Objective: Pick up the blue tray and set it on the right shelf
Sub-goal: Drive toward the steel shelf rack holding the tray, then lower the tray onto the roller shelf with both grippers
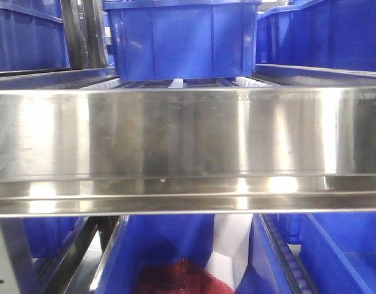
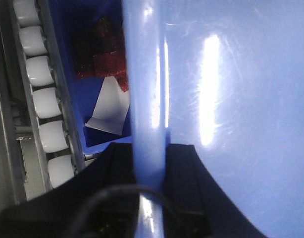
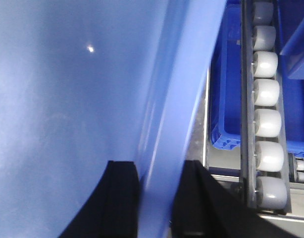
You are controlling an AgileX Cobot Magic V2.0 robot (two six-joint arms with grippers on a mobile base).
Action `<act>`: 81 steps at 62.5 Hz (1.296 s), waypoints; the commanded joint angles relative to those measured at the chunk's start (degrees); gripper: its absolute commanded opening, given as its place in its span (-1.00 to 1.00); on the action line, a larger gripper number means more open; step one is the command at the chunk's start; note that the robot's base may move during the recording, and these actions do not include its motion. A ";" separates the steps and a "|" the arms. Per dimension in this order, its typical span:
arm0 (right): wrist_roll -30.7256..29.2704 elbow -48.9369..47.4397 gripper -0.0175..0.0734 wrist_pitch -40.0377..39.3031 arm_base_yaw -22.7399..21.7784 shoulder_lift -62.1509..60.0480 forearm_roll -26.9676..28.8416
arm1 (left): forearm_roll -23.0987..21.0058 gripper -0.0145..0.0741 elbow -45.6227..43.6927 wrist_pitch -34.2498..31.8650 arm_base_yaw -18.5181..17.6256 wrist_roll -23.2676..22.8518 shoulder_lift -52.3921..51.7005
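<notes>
The blue tray point(image 2: 231, 99) is glossy light blue and fills most of both wrist views. My left gripper point(image 2: 149, 148) is shut on its left rim, with one black finger on each side of the rim. My right gripper point(image 3: 159, 166) is shut on the tray's right rim point(image 3: 167, 114) in the same way. The tray hangs above the rack's roller tracks and the bins below it. The right shelf's tall shiny steel front lip point(image 1: 188, 141) spans the front view. Neither the tray nor the grippers show in that view.
A deep blue bin point(image 1: 182, 37) stands on the shelf behind the lip. Below, another deep bin point(image 2: 100, 54) holds red material and a white sheet. White rollers run along the left point(image 2: 43, 99) and the right point(image 3: 266, 94). More blue bins point(image 3: 226, 99) sit beside them.
</notes>
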 commanded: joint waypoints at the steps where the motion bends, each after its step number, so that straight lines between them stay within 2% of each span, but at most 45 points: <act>1: -1.56 -1.64 -0.49 -3.74 0.09 -1.02 -1.02 | 0.23 -0.78 -1.50 5.16 -0.38 1.68 -1.80; 67: -1.56 -1.64 -0.49 -3.74 0.09 -1.02 -1.02 | 0.23 -0.78 -1.50 5.04 -0.38 1.68 -1.69; 81: -1.56 -1.64 -0.49 -6.46 0.09 -1.02 -1.02 | 0.13 -0.78 -1.50 5.04 -0.38 1.68 -1.46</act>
